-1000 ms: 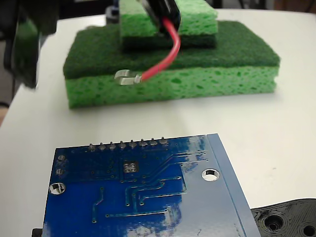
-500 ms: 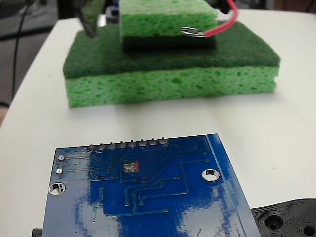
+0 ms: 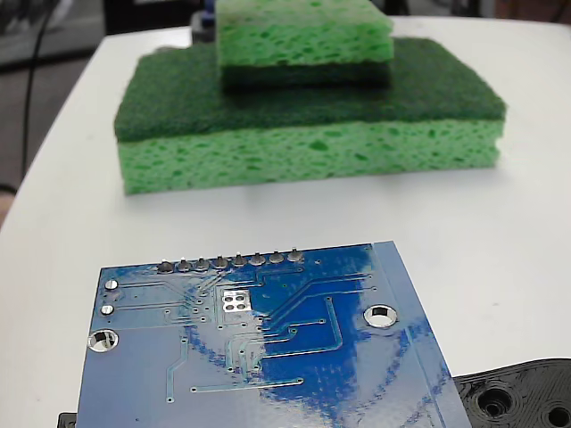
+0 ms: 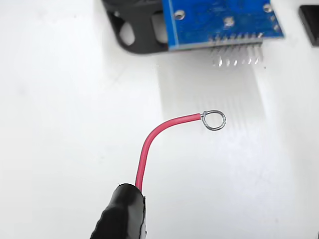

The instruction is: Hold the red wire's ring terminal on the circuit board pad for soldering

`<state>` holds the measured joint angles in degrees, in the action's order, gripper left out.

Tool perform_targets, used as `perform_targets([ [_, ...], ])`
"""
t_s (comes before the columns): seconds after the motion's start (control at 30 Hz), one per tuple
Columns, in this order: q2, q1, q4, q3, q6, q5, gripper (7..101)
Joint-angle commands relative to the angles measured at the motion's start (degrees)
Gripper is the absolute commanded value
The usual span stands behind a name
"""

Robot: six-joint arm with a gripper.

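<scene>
The blue circuit board (image 3: pixel 268 357) lies at the front of the fixed view, its silver pad (image 3: pixel 235 302) bare just below the pin row. In the wrist view the red wire (image 4: pixel 149 144) curves up from the gripper's black fingertip (image 4: pixel 122 214) at the bottom edge. There it is held, and a gripper finger shows. The ring terminal (image 4: pixel 215 120) hangs over white table, clearly short of the circuit board (image 4: pixel 219 20) and its pins (image 4: pixel 237 47). Neither wire nor gripper shows in the fixed view.
A large green sponge (image 3: pixel 303 134) with a smaller one (image 3: pixel 303 36) stacked on it stands behind the board. A black plastic part with holes (image 3: pixel 522 397) lies by the board's right corner, and a black holder (image 4: pixel 137 35) sits under the board.
The wire and its ring have risen and left the fixed view. A second ago they hung in front of the big sponge, then by the small sponge's top right.
</scene>
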<state>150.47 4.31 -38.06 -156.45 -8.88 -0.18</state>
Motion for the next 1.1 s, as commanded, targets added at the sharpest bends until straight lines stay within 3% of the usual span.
perform_targets([
  [0.03,0.18,-3.08,-0.53,0.53,-0.26,4.48,100.3],
  [0.3,11.07,-4.57,-1.41,-7.03,0.88,5.62,100.3],
  [0.53,24.61,-4.48,-6.68,-12.3,2.9,5.62,100.3],
  [1.1,24.52,-3.87,-6.24,-15.03,2.64,6.59,100.3],
])
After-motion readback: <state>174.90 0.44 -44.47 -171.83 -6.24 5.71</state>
